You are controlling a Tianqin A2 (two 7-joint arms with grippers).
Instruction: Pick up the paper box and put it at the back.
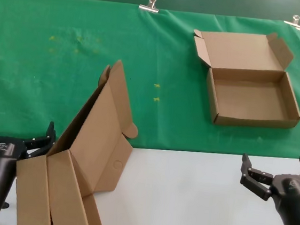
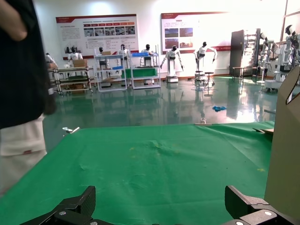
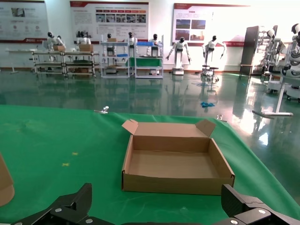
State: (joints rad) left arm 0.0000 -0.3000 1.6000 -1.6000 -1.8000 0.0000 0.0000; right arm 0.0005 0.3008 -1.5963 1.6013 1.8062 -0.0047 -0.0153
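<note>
The paper box [image 1: 252,83] lies open on the green cloth [image 1: 64,60] at the right, its lid folded back with small ear flaps. It also shows in the right wrist view [image 3: 176,161], empty inside. My right gripper [image 1: 277,171] is open and empty over the white tabletop, a short way in front of the box; in its wrist view [image 3: 161,206] the jaws stand wide apart. My left gripper [image 1: 16,130] is open and empty at the near left, beside the cardboard pile; its wrist view [image 2: 161,206] faces bare cloth.
A group of flat brown cardboard boxes [image 1: 88,160] leans at the near left, reaching onto the cloth; one edge shows in the left wrist view [image 2: 286,150]. Metal clips [image 1: 149,6] hold the cloth's far edge. The white tabletop [image 1: 184,196] lies in front. A person [image 2: 21,79] stands beside the table.
</note>
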